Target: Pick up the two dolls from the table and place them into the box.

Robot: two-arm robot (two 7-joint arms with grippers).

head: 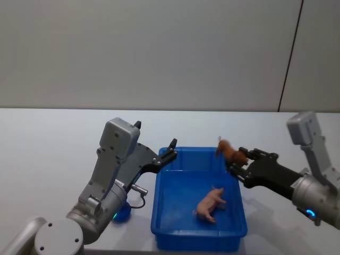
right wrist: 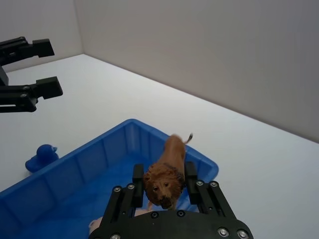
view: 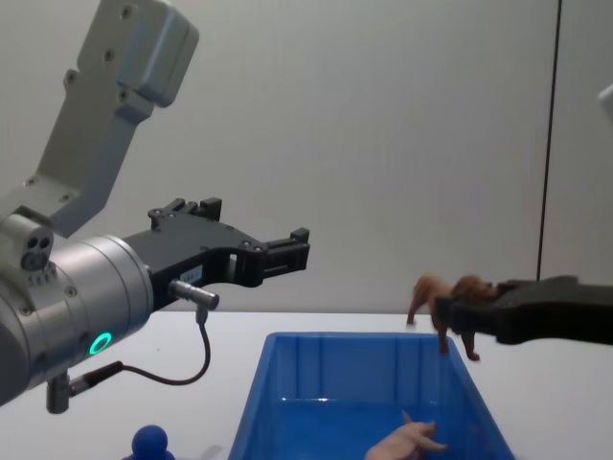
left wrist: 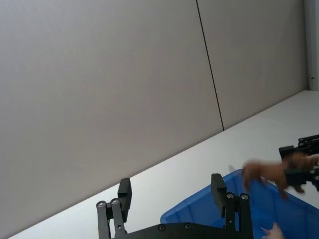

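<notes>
Right end effector (head: 237, 159): opening around the brown lion (head: 229, 151), one finger on each flank. In the right wrist view the lion's maned head faces the camera and its tail points away. It is in the air over the far right corner of the blue box (head: 159, 207); the chest view shows its feet above the rim, not touching. Left end effector (head: 169, 151): fingers spread wide with nothing between them, raised above the table (head: 53, 143) beside the box's far left corner and pointing toward the box. Box: sits on the table between my two arms, with its long axis running away from me. Inside it, a pale pink figure (head: 211, 203) lies on its side on the floor, nearer the right wall, limbs out, touching neither end effector. A small blue round-headed figure (head: 122, 212) stands on the table just outside the box's left wall, below my left arm and apart from both end effectors.
</notes>
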